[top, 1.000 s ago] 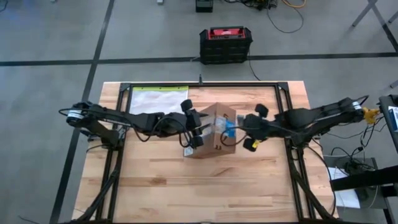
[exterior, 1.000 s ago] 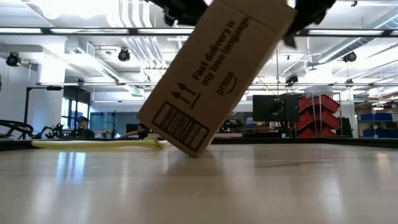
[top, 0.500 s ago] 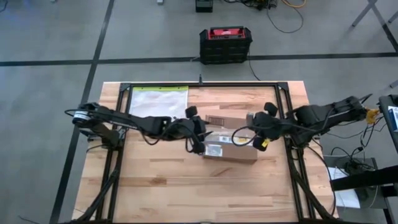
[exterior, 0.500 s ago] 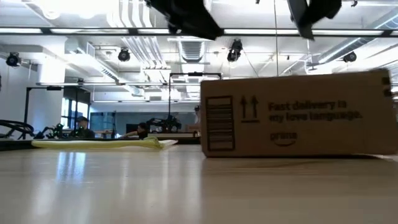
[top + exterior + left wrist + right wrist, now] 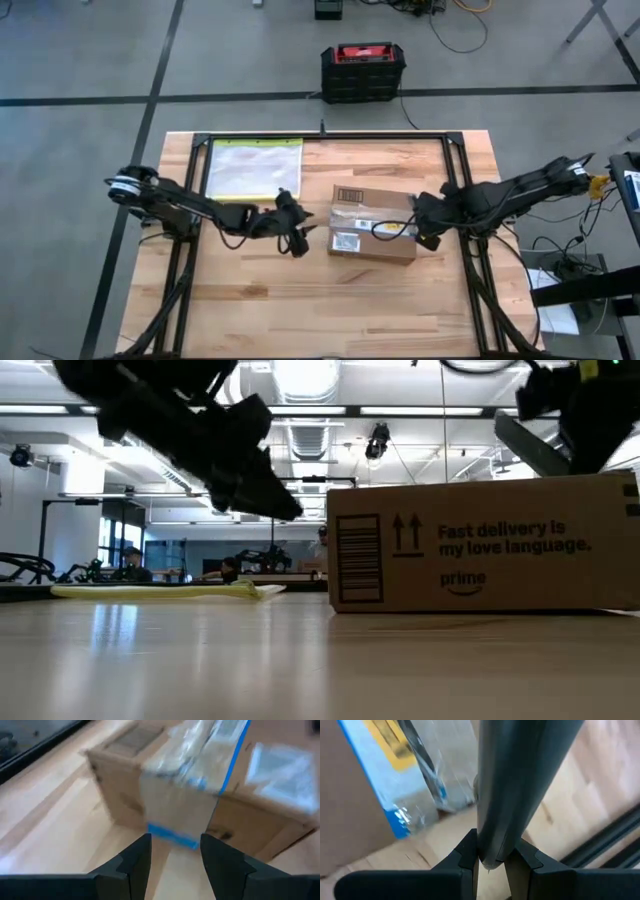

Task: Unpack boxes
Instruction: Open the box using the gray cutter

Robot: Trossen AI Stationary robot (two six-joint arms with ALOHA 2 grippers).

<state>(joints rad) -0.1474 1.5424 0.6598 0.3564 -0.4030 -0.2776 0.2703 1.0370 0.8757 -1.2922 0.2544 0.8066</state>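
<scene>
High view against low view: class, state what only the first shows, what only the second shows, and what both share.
Only the high view shows the black and red case on the floor beyond the table, the white label on the box top, and each gripper's side: left gripper open, apart from the box; right gripper at its other end, gripping a dark tool. Only the low view shows the box's printed side with arrows and barcode, and the room behind. Both show the box lying flat on the table and the pouch.

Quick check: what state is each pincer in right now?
Left pincer: open, empty, just short of the cardboard box.
Right pincer: shut on a dark stick-like tool.
</scene>
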